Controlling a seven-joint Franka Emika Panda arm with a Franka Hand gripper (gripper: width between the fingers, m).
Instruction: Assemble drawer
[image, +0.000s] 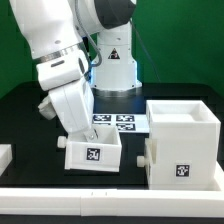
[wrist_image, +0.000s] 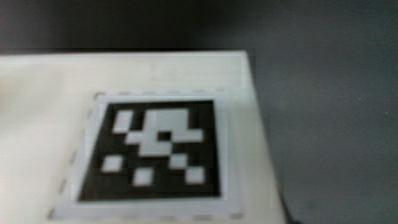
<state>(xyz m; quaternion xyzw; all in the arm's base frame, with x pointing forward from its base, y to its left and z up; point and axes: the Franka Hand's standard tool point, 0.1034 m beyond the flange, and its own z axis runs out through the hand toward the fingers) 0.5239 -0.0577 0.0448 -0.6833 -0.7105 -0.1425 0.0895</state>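
Tag (wrist_image: 157, 150), black-and-white: fills the wrist view, on a white face. Small tray (image: 92, 152): front centre of the black tabletop (image: 30, 130), with open room on the exterior view's left. Claw (image: 88, 134): low at the tray's rear rim; nearly closed, holding the tray by that rim. Casing (image: 182, 140): exterior view's right, across 1 narrow gap. Marker board (image: 115, 121): behind.

The casing (image: 182, 135) is a large white cube, upright, its top open, with a black-and-white tag low on its near face. The tray (image: 92, 150), small, white and open-topped, is held near the casing on the exterior view's left, not touching it, with a tag on its near wall and a knob on the side away from the casing
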